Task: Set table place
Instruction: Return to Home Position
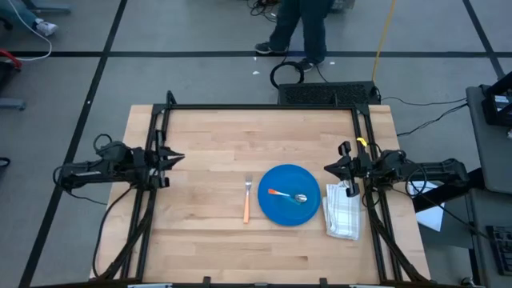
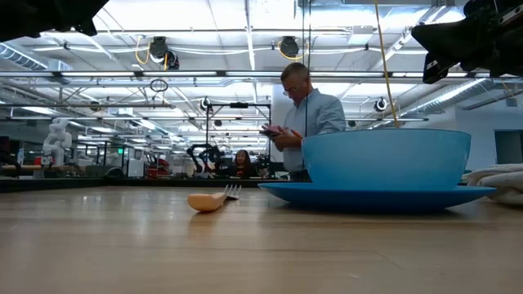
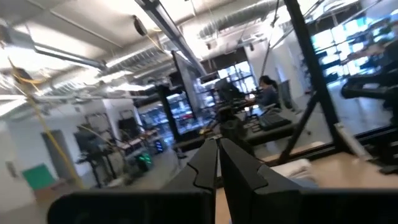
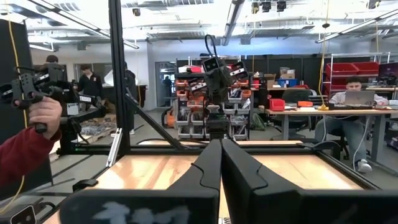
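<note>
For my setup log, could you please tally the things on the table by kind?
blue plate: 1
blue bowl: 1
fork: 1
spoon: 1
folded cloth: 1
Total: 5

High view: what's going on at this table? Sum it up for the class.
Nothing is being handled right now. The bowl sits on the plate with the spoon in it; the fork lies on one side of the plate, a cloth on the other. The left end effector and right end effector hover shut and empty near the table sides.
</note>
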Robot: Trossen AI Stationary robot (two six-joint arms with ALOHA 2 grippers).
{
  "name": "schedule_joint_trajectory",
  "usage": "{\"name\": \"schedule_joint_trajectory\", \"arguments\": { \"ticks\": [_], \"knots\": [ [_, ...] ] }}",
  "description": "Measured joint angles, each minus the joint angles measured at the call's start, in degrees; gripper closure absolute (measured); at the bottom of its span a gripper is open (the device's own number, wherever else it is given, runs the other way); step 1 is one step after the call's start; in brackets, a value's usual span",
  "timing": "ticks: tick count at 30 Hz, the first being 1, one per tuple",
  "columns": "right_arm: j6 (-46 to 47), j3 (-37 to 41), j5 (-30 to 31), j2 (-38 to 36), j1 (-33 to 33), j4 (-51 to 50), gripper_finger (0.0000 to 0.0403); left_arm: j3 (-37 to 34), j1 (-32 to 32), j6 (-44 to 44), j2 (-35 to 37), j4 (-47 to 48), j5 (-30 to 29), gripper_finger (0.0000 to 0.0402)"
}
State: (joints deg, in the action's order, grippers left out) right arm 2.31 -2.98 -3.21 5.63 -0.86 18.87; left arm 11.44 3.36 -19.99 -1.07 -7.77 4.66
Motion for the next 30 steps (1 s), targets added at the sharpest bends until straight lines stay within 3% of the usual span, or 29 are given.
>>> {"name": "schedule_joint_trajectory", "arguments": {
  "ticks": [6,13,30],
  "knots": [
    [0.28,0.0,0.01,0.0,0.0,0.0,0.0403,-3.09,0.0,3.21,0.0,-0.91,0.66,0.0376],
    [1.16,0.0,0.03,0.0,0.0,0.13,0.0403,-9.91,0.0,2.26,0.03,-12.43,2.7,0.0376],
    [0.71,0.0,-0.01,-0.87,0.0,0.62,0.0403,-10.88,0.0,2.31,0.05,-7.51,4.21,0.0376]
  ]
}}
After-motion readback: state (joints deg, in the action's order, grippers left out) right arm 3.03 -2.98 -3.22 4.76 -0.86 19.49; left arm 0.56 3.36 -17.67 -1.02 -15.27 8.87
